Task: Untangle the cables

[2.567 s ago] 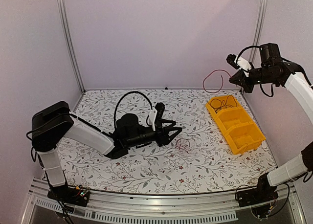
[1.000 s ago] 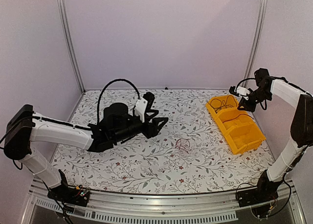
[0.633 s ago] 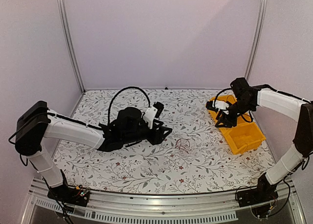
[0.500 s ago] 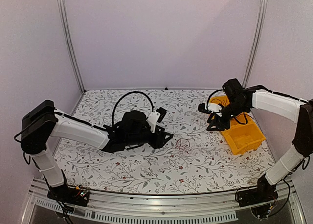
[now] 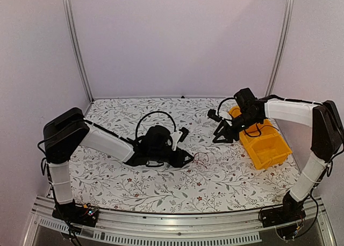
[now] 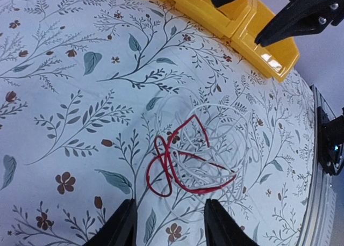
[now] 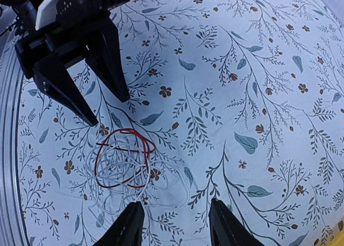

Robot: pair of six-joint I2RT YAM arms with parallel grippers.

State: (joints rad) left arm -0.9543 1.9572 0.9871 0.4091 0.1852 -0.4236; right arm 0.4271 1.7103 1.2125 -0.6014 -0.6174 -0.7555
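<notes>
The left gripper (image 6: 171, 204) hangs low over the flowered table (image 5: 134, 192), jaws apart and holding nothing, its fingertips just short of the cables (image 6: 199, 154). The right gripper (image 7: 176, 205), also parted and empty, hovers above the same spot from the opposite side, near the yellow bin (image 5: 266, 144), whose far end is hidden behind the right arm. The cables lie mid-table between the two arms, a loose knot of one red wire looped through many pale white coils. The white strands nearly vanish against the cloth (from overhead only a red smudge shows), and whether either claw touches a strand cannot be told.
</notes>
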